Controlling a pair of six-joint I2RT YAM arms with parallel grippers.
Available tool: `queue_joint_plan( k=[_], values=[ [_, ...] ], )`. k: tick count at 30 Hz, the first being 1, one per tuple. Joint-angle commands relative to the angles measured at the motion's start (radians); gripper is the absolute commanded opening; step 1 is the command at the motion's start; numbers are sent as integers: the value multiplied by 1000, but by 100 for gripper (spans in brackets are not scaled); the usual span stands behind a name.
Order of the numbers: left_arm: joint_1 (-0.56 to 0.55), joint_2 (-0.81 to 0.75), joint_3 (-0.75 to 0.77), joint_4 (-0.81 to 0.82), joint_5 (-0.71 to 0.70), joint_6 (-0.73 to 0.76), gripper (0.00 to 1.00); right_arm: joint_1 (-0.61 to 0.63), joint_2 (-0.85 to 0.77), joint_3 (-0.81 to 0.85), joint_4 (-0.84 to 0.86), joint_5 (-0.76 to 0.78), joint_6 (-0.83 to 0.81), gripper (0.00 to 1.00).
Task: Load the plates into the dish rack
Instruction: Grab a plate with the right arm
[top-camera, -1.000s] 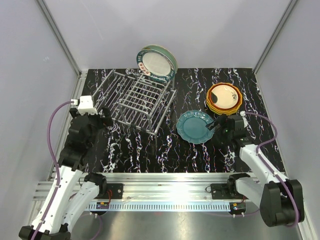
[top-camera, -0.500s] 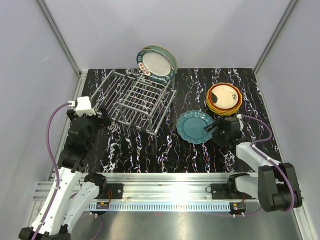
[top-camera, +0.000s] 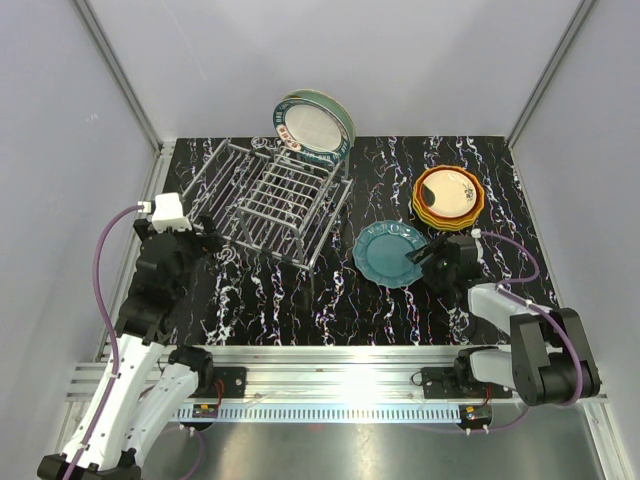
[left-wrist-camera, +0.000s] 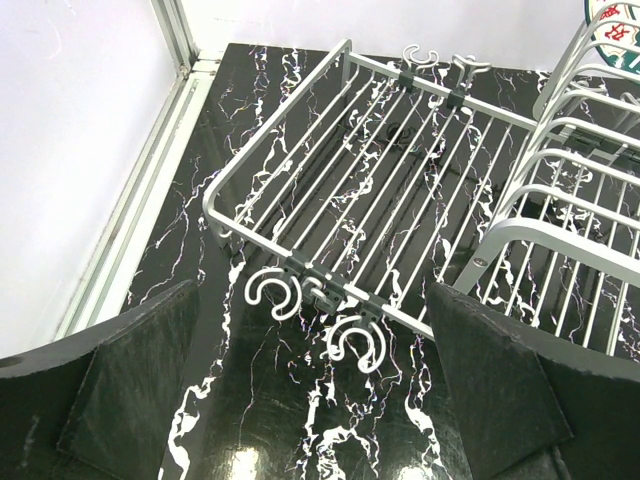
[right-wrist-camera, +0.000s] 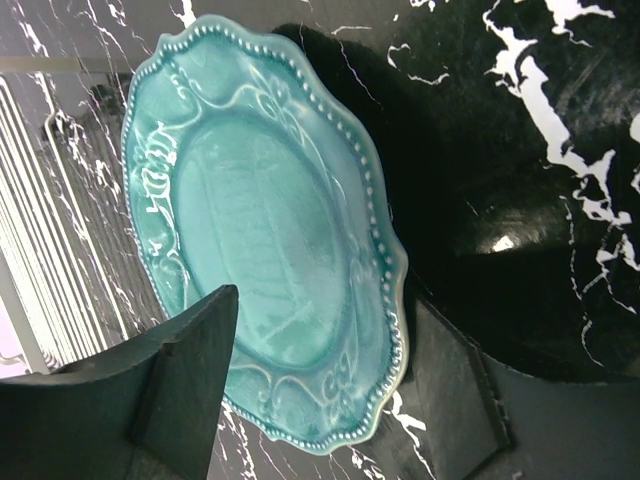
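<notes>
The silver dish rack (top-camera: 270, 205) sits in the upper left of the black table. Some plates already stand at its back end, near the top middle. The front one is a cream-centred plate (top-camera: 313, 122), and I think there is a mint one behind it. The rest of the slots have nothing in them, so most of the job is still to do.

A stack of orange and yellow plates (top-camera: 448, 195) waits at the upper right. A dark teal plate (top-camera: 388, 255) lies flat on the table just below and to the left of the stack.

The right gripper (top-camera: 425, 257) is wide apart, with the teal plate's right rim between its fingers (right-wrist-camera: 170, 370). It does not pinch the plate yet. The left gripper (top-camera: 207, 240) is also wide, holds nothing, and hangs by the rack's left end.

Compared with a second ago, the right gripper is a little further left, closer onto the teal plate. The left arm has barely moved, and no plate has moved at all.
</notes>
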Motion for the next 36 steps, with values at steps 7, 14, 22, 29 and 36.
queue_joint_plan(
  k=[7,14,22,29,36],
  values=[
    [-3,-6,-3,42,9,21,99,-5,59,-48,88,-2,17,67],
    [-3,-7,-5,38,14,21,99,-3,83,-43,110,-7,17,60],
    [-3,-6,-6,34,10,21,99,-3,112,-32,129,-18,6,47],
    [-3,-6,-6,33,14,21,99,-3,111,-43,156,-19,5,40],
    [-3,-9,-6,31,12,19,99,-3,100,-48,165,-25,-3,33]
  ],
)
